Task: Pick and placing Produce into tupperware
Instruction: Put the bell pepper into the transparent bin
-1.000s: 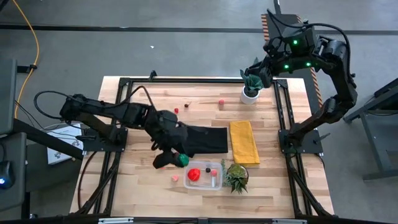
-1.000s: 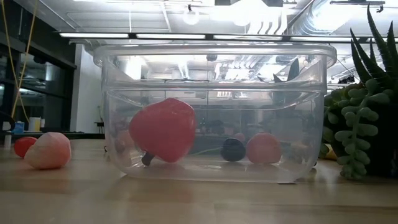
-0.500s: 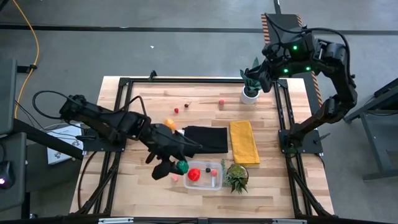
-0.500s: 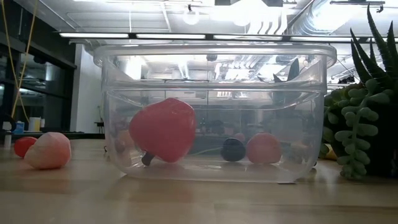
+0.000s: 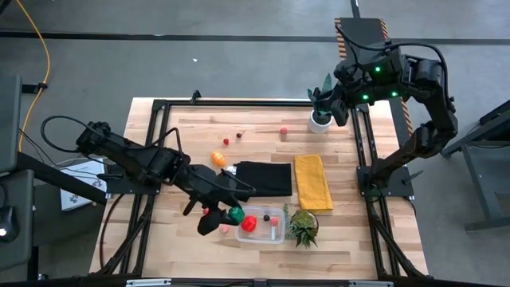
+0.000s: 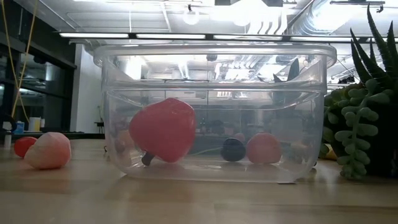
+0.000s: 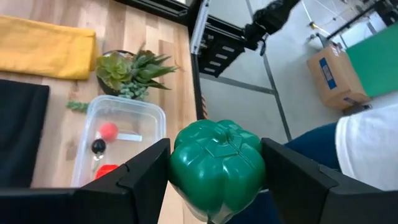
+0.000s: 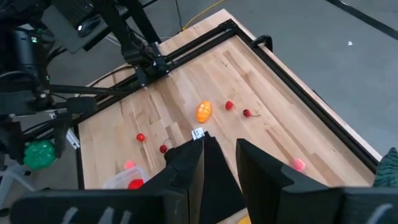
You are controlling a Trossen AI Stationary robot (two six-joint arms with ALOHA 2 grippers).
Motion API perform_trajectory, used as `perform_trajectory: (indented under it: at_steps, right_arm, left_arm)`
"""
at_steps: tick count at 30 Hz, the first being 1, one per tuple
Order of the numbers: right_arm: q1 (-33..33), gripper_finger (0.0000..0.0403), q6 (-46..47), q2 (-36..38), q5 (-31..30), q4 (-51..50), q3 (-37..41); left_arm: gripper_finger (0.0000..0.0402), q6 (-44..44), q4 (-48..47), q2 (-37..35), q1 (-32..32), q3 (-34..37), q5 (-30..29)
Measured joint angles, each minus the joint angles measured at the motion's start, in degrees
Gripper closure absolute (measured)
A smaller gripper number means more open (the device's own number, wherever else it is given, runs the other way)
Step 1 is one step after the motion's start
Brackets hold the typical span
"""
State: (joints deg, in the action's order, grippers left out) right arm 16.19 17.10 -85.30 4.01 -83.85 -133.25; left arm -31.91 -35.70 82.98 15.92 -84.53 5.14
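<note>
left gripper (image 5: 229, 214) moved nearer clear rounded tupperware (image 5: 260, 224) | fingers clamped on glossy lobed green pepper (image 7: 217, 162) | right fingers: cannot tell

High view: overhead, straight down, takes in the whole table (image 5: 191, 127).
Low view: table-top height, level, very close against the tupperware (image 6: 211, 112).
Left wrist view: above the table's near middle part, looking down past the tupperware (image 7: 121, 140).
Right wrist view: high over the far right corner, facing across the table.
All four views share the tupperware.
</note>
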Motion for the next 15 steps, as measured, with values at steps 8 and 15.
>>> perform_trajectory:
  at_steps: [8, 15]
  right_arm:
    - [-1.4, 0.0317, -0.1, 0.0, -0.4, 0.0, 0.0]
    - [-1.7, 0.0317, -0.7, 0.0, -0.8, -0.1, 0.0]
  left_arm:
    - [0.0172, -0.9, 0.6, 0.0, 0.0, 0.0, -1.7]
    - [0.0172, -1.4, 3.2, 0.4, 0.0, 0.0, -1.8]
